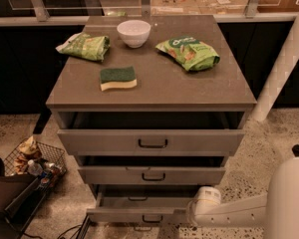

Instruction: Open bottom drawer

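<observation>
Speckled floor (281,133) under a grey cabinet (154,96); bowl (133,32), sponge (118,78) and two green bags (189,53) on its top. Bottom drawer (114,214), lowest of the cabinet's three: shallow grey front, small black handle (152,218), standing out past the two above, pale inside showing. Gripper (185,217) at the drawer front's right end, on a white arm (239,214) reaching in from the cabinet's lower right; open or closed, cannot tell.

1. On the grey worktop (154,91) a white bowl (133,32) stands at the back, with the left green bag (84,46) and the right green bag (189,53) either side.
2. A green-topped yellow sponge (118,77) lies nearer the front, apart from the bowl.
3. The top drawer (152,142) and the middle drawer (152,175) stand slightly pulled out.
4. A wire basket (37,161) sits on the floor at left.
5. The hand (187,217) is low at the cabinet's front, right of centre.
</observation>
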You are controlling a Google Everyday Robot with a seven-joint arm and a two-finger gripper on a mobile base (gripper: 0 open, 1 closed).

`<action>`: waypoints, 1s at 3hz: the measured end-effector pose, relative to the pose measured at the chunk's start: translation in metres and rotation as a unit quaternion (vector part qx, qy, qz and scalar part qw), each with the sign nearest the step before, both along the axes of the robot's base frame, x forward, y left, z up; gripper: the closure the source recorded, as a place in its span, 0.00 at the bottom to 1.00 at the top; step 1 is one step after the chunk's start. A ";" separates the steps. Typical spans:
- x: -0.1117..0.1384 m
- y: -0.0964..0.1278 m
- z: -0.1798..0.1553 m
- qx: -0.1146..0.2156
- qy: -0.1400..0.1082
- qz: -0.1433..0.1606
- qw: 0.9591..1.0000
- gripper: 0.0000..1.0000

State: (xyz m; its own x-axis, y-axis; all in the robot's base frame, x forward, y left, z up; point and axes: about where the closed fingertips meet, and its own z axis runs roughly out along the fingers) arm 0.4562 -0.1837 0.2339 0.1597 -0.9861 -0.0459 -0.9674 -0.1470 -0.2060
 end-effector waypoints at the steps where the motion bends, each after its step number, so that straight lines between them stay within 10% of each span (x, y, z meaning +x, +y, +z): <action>1: 0.028 -0.010 -0.009 0.034 -0.036 0.005 0.999 1.00; 3: 0.068 -0.014 0.007 0.091 -0.117 0.027 0.989 1.00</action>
State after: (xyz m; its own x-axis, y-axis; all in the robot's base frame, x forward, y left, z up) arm 0.5240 -0.1976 0.2408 0.2382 -0.9549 -0.1771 -0.8825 -0.1367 -0.4501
